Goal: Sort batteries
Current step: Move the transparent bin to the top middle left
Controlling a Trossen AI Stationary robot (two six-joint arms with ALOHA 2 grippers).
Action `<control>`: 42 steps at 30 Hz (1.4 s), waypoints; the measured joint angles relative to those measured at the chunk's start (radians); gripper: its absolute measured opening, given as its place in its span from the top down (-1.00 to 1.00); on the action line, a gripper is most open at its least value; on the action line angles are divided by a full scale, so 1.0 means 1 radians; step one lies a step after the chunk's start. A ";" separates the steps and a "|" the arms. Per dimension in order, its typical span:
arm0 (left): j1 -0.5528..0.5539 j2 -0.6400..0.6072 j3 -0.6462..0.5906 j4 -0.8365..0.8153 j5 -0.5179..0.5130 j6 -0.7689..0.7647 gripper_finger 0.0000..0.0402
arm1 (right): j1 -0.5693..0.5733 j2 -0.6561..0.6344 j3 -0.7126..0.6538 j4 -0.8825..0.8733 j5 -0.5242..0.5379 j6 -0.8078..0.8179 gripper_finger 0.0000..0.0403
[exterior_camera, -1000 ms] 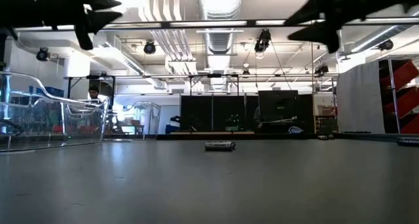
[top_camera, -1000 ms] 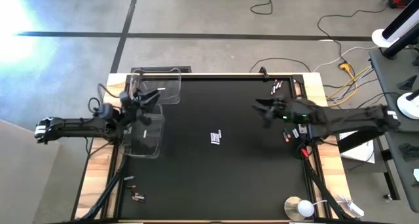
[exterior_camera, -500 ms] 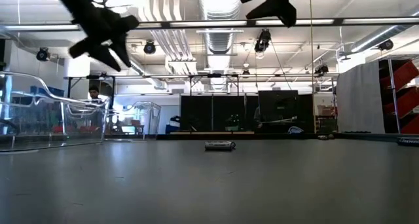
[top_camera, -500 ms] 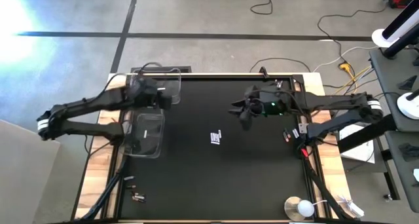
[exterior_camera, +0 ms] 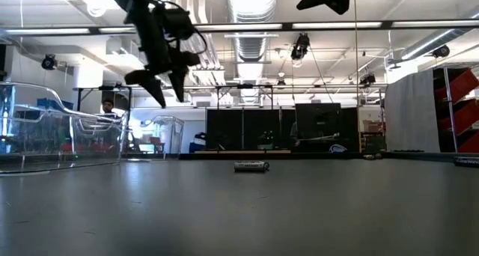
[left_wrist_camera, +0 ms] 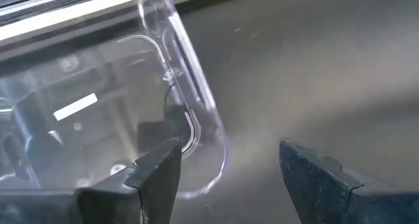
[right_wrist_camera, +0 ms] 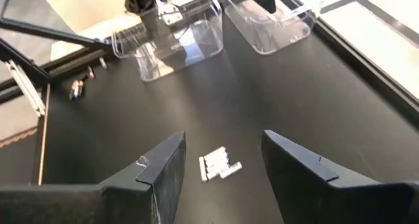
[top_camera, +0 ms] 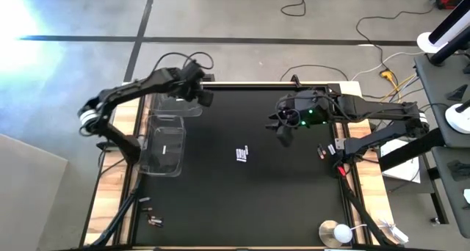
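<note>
Two open, empty grippers above the table.

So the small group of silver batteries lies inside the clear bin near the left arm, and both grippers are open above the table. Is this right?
Not quite. The silver batteries lie on the bare black mat in the middle of the table, outside the clear bin, as the high view shows. The left gripper and right gripper are indeed open above the table.
</note>
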State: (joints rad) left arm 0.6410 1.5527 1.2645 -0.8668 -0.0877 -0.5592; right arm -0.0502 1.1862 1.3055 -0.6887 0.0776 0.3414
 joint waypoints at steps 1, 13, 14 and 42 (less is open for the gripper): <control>0.002 0.029 0.015 -0.010 0.000 0.003 -0.15 | 0.000 0.001 -0.001 -0.003 0.000 -0.001 0.05; 0.019 0.178 -0.006 -0.051 -0.001 0.008 0.09 | -0.002 0.006 -0.002 -0.046 0.001 -0.028 0.05; 0.019 0.179 -0.013 -0.047 -0.001 0.012 0.13 | -0.003 0.006 -0.002 -0.046 0.001 -0.040 0.05; -0.352 0.164 0.245 -0.252 0.064 0.712 1.00 | -0.121 0.006 -0.001 -0.040 0.034 -0.156 0.05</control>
State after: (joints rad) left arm 0.2891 1.7171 1.5097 -1.1190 -0.0236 0.1526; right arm -0.1711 1.1923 1.3045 -0.7282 0.1112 0.1857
